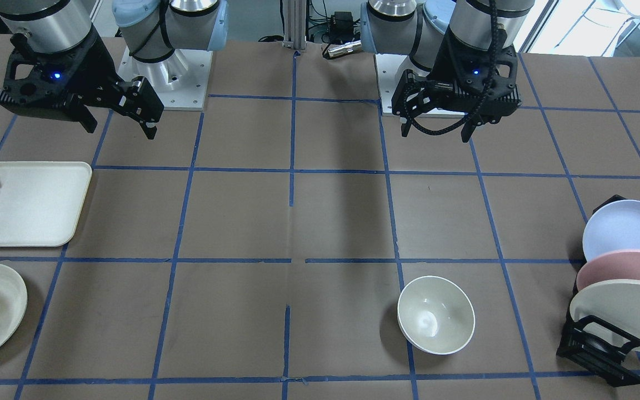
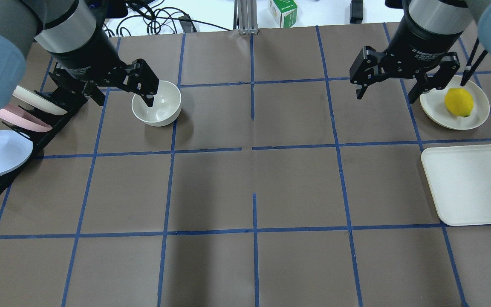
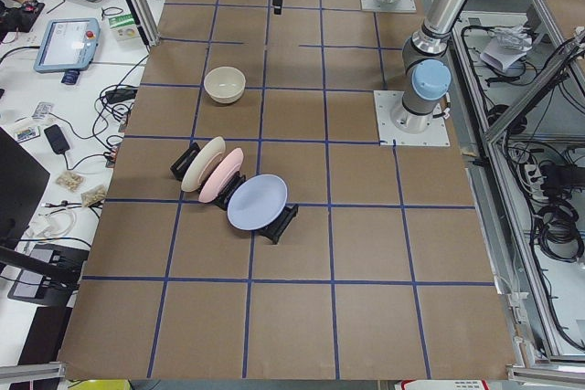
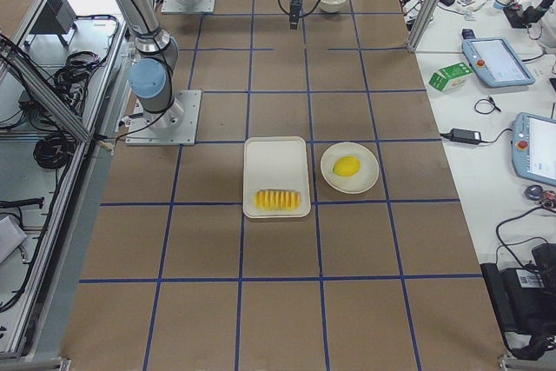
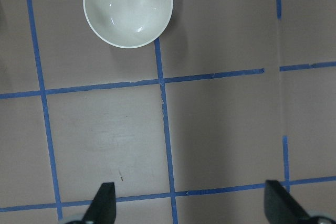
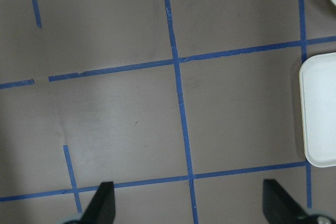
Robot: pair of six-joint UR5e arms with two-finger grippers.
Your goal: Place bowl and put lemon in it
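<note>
Bowl [image 2: 157,103] upright on surface [image 2: 296,187], upper left of overhead view; left gripper [image 2: 125,102] hangs high, fingers wide, empty. Lemon [image 2: 458,102] on plate [image 2: 431,111], upper right; right gripper [image 2: 386,97] likewise wide.

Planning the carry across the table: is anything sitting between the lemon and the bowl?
Nothing visible does. The lemon lies on its plate at the robot's right, the bowl stands at its left, and only taped table surface lies between. The tray sits off that line.

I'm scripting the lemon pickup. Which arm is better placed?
Right. The open right pincer hangs high, nearer to the small yellow oval lemon on a round cream plate; the left pincer is across the table.
</note>
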